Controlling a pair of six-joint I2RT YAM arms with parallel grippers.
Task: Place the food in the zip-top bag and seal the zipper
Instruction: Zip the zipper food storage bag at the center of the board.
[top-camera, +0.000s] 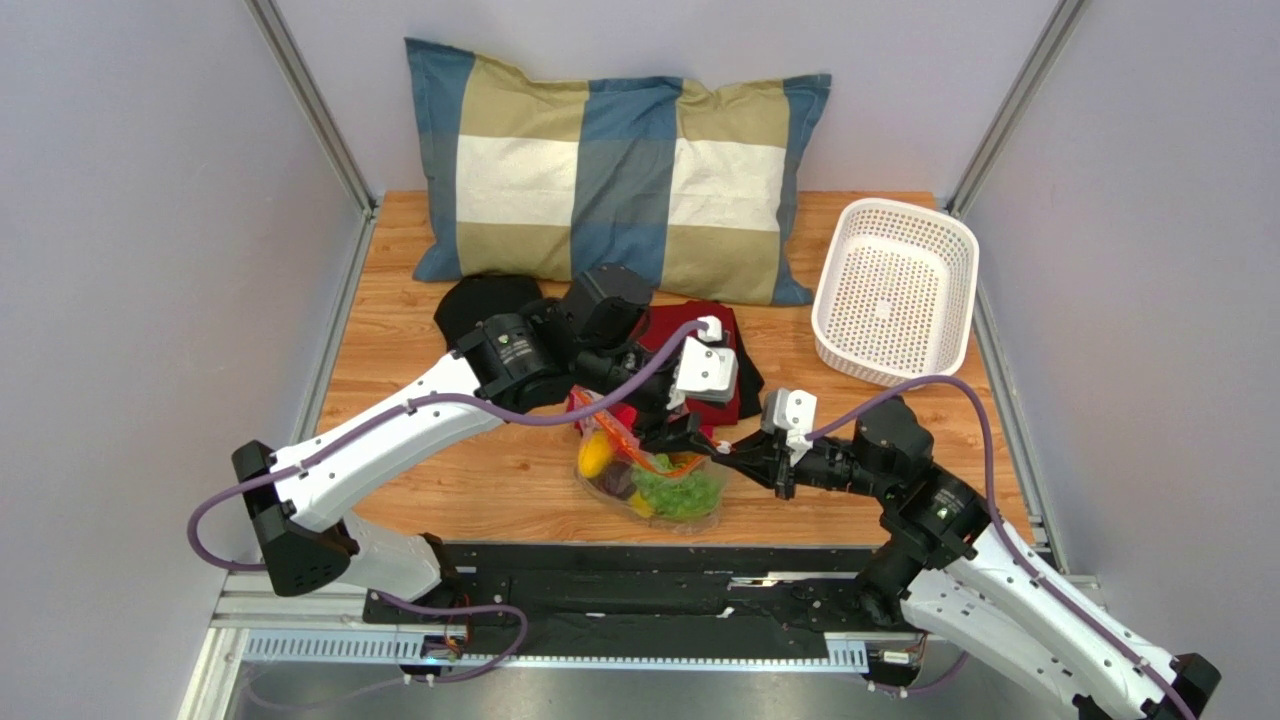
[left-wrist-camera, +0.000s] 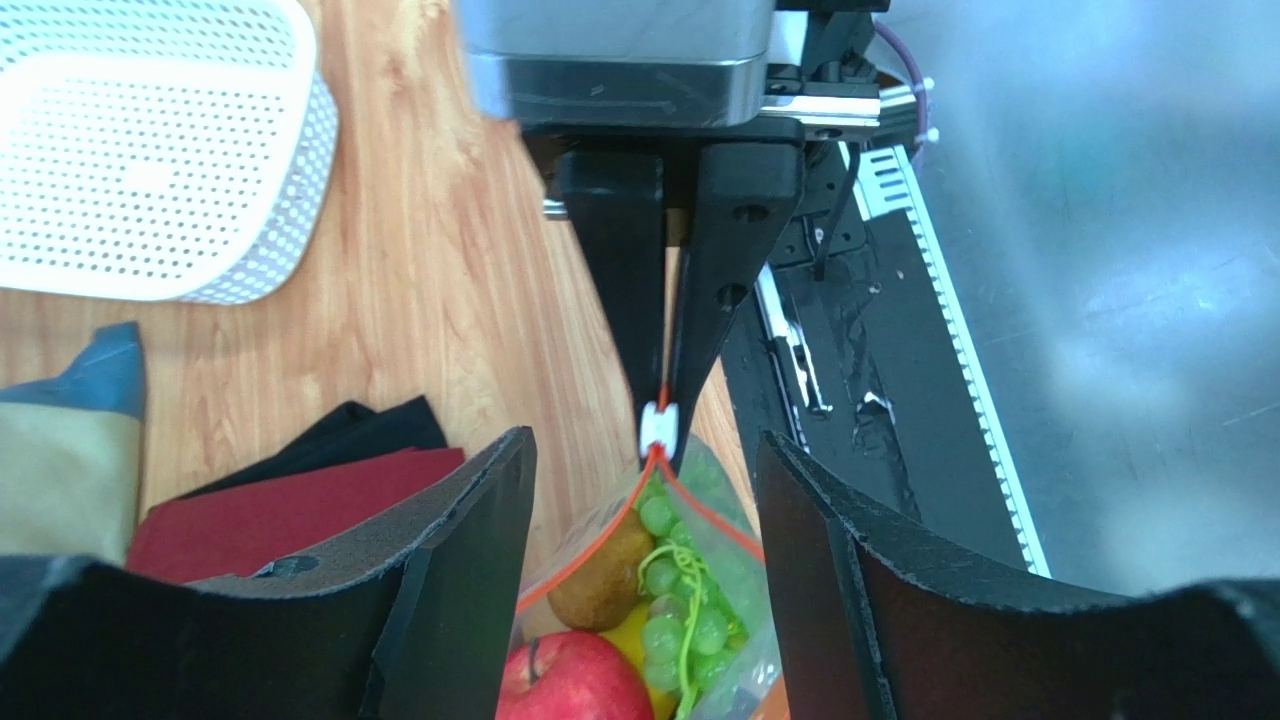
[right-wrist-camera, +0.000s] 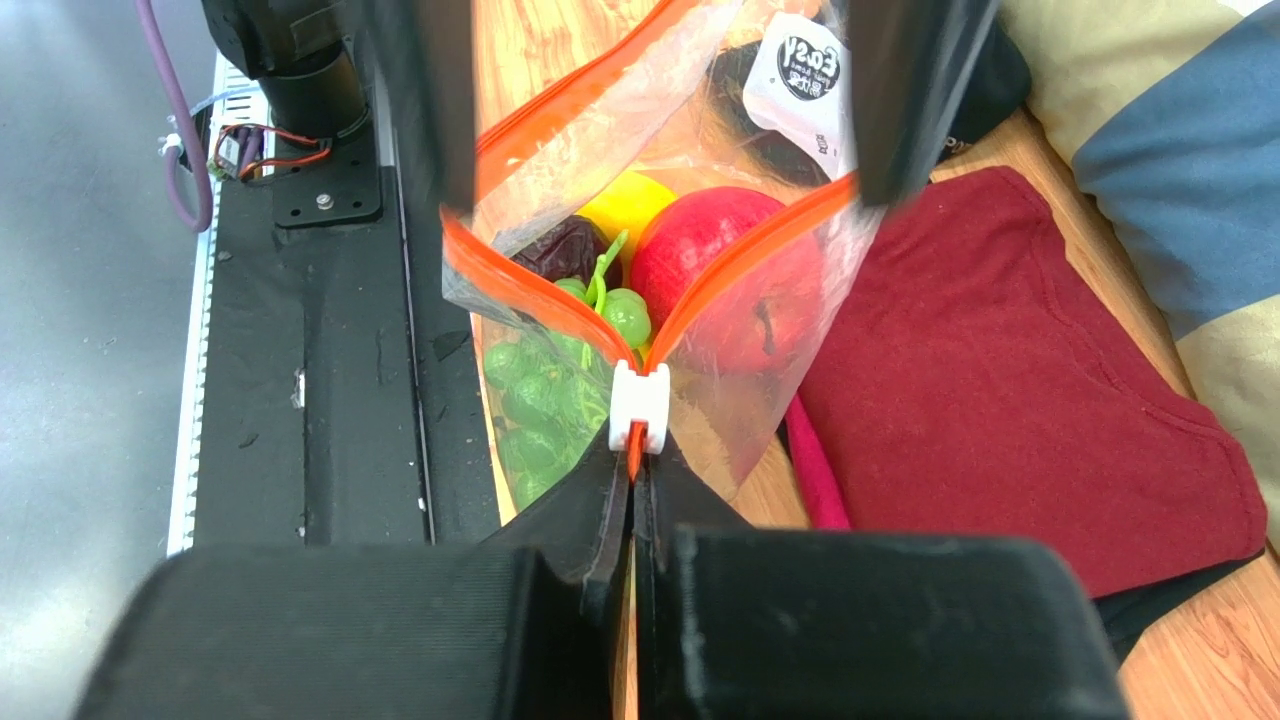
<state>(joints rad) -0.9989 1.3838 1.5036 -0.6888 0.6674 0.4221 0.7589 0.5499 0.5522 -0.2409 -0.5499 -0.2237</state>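
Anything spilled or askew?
Nothing spilled: the food is inside the zip-top bag. Only the zipper gapes in a V; right pincer pinches its end by the white slider, left pincer open astride the mouth.

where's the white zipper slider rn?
Right wrist view, centre frame: the white slider sits at the closed end of the orange zipper, at the tips of the right pincer, grapes just left inside the bag.
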